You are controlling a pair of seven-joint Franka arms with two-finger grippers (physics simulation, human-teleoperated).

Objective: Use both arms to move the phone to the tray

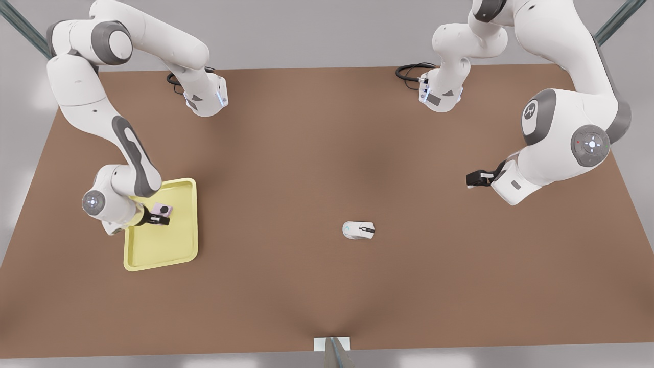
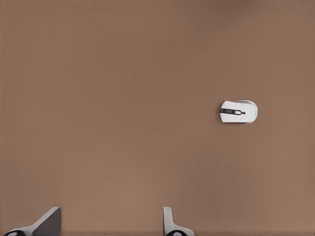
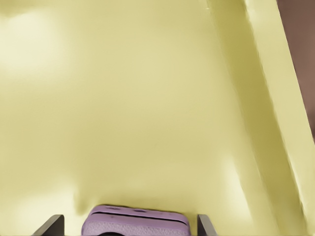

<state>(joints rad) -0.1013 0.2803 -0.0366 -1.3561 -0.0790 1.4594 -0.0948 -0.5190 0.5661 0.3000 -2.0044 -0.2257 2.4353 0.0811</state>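
Front view: bare brown table [image 1: 317, 286].

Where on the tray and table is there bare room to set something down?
The tray is bare in its near half, below the phone and right gripper; its far end is crowded. The table lies bare all round the mouse, including between it and the left gripper.

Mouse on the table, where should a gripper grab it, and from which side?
Probably pinch the mouse across its narrow width, on both long flanks, from straight above: it lies flat, lengthwise along the front view's left-right. The open left gripper, at the front view's right, is closer; the right gripper hangs open over the tray.
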